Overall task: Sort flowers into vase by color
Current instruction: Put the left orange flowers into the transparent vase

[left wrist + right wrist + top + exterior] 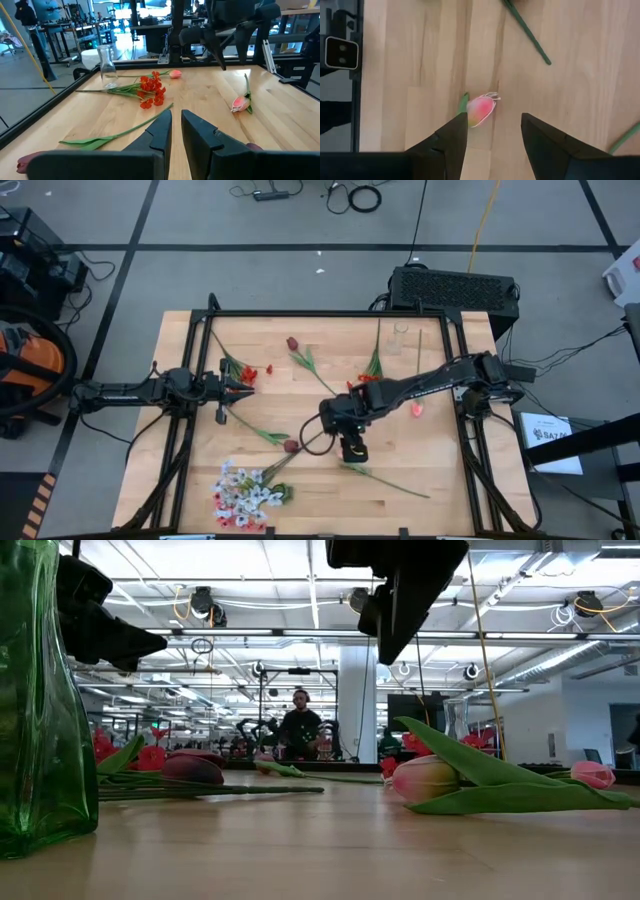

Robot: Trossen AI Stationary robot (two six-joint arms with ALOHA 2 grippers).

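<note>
My right gripper [352, 452] [493, 117] hangs open over the middle of the table, pointing steeply down. Just beyond its fingertips a pink tulip [481, 110] [425, 778] lies flat on the wood, its stem [390, 481] running toward the near right; the fingers stand clear of it. Red clusters [245, 371] [151, 89], maroon buds [292, 343] [290, 446], a second pink bud [416, 409] and a white-and-pink bunch [245, 495] lie scattered on the table. A clear vase [400, 338] stands at the far side. My left gripper [176, 125] waits level at the left, a narrow gap between its fingers, nothing in it.
A green glass vase [40, 710] stands close to the low camera at the near edge. A black frame [330, 314] rims the table. Another green stem [527, 32] lies past the pink tulip. A person [300, 725] sits in the room beyond.
</note>
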